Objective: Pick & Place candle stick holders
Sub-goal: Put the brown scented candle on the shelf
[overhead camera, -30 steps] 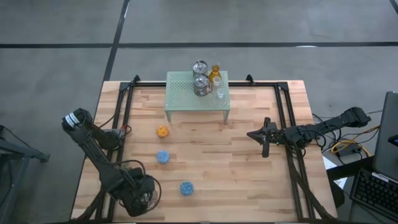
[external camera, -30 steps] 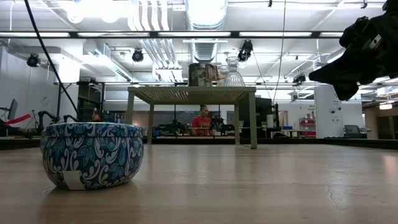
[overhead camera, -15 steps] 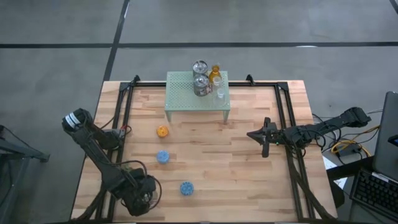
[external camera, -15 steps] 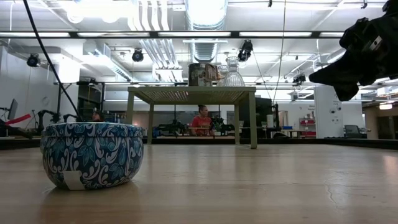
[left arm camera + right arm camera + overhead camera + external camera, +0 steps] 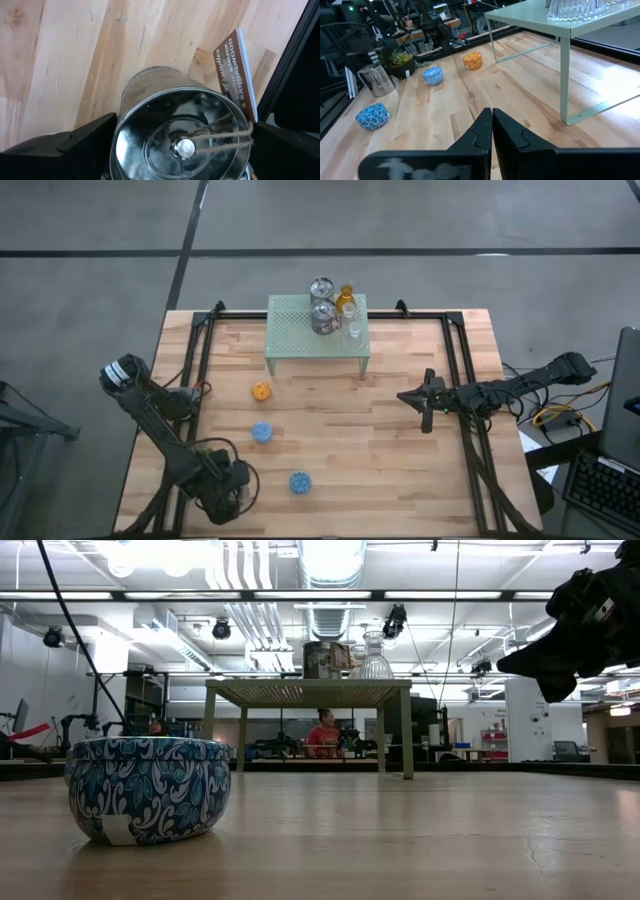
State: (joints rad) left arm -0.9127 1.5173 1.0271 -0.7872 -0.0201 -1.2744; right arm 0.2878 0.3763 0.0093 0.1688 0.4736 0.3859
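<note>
I am hovering my left claw [image 5: 182,145], spread wide, around a silvery round metal candle holder [image 5: 182,132] at the table's [image 5: 400,460] near-left corner, far from the pale-green mesh stand [image 5: 300,330]. Next I must pinch and lift. My right claw [image 5: 491,131] is waiting, pressed together.

Both arms are dark, near-black jointed links trailing black cables, the left arm [image 5: 160,435] capped by a rounded joint with a pale ring, the right arm [image 5: 520,388] slim, its tool [image 5: 491,131] two matte black angular fingers.
</note>
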